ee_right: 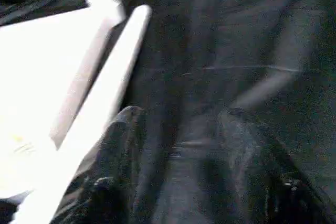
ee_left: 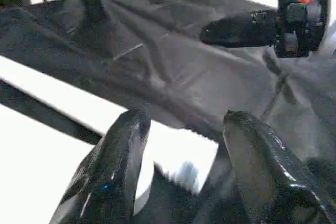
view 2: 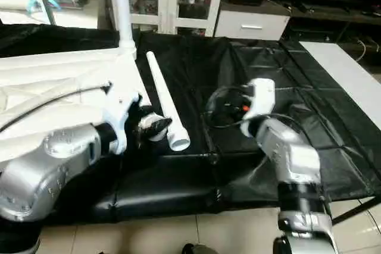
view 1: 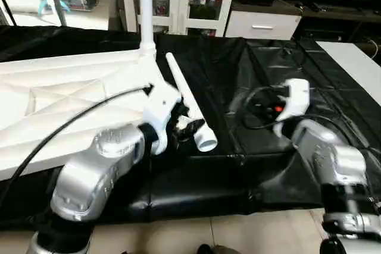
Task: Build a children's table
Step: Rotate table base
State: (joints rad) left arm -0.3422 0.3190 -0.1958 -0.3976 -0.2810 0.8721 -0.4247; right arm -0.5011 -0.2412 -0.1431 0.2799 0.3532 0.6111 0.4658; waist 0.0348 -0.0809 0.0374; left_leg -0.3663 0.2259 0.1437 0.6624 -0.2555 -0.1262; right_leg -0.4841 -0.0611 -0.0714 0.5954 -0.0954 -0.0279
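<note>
Leg-fitting step: loose leg (view 1: 189, 106) lies on the black-covered bench (view 1: 238, 75) beside the upturned top (view 1: 53, 105); left gripper (ee_left: 181, 145) at its wide end, right gripper (ee_right: 178, 156) nearby, both jaws released, grasp needed next.

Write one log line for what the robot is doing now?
stage: leg fitting | table top: upside down, one leg upright in socket | loose leg: on black cover | left gripper: open beside it | right gripper: open
</note>
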